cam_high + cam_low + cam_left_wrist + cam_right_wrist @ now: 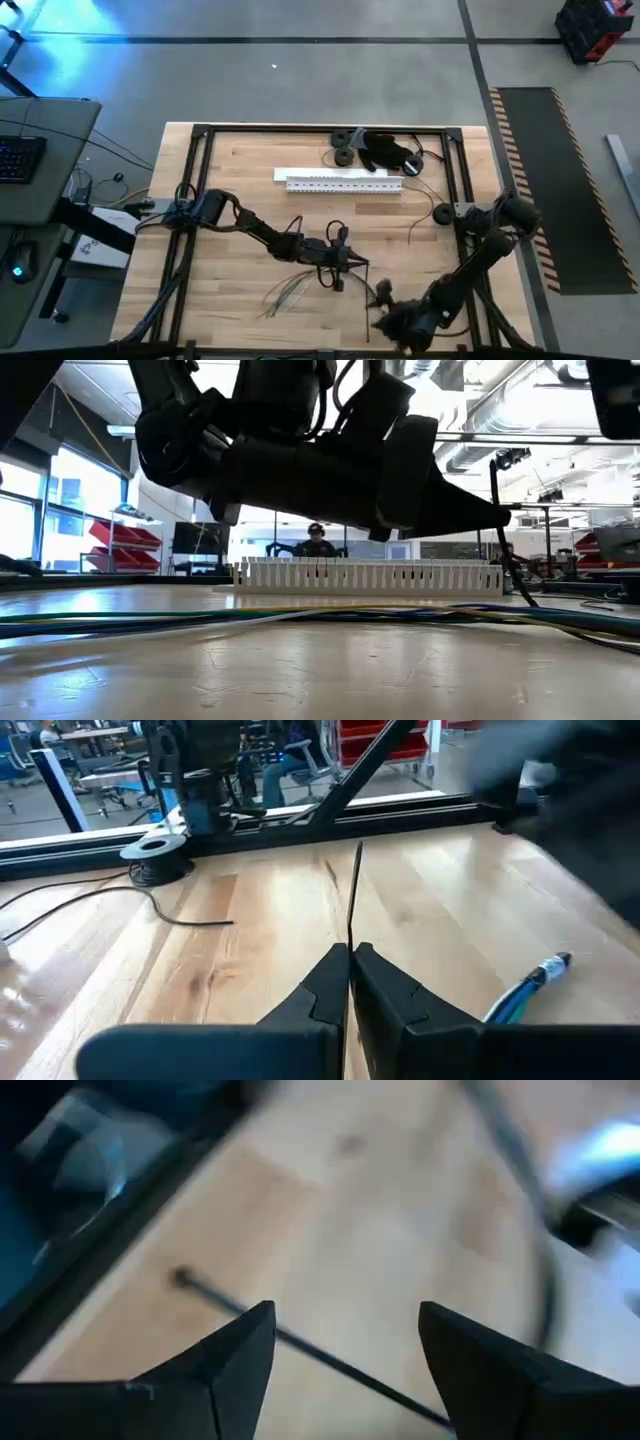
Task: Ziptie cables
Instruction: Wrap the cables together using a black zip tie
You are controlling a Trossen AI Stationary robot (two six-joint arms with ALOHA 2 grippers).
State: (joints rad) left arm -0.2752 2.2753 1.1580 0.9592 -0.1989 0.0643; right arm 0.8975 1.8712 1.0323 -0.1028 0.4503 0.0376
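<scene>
Two grippers: at work near the cables (290, 290)
Left gripper (350, 982): pinching thin dark stick (354, 895)
Right gripper (345, 1345): spread
Risk: stick slipping, cables scattering

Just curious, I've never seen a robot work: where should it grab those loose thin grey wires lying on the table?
Probably where the cables run closest together, towards the left gripper, coming straight down: they lie flat and fan apart at the other end.

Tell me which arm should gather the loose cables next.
Probably right. Its gripper is open and empty near the table's front edge. The left gripper is shut on a thin dark stick, above the cables.
</scene>
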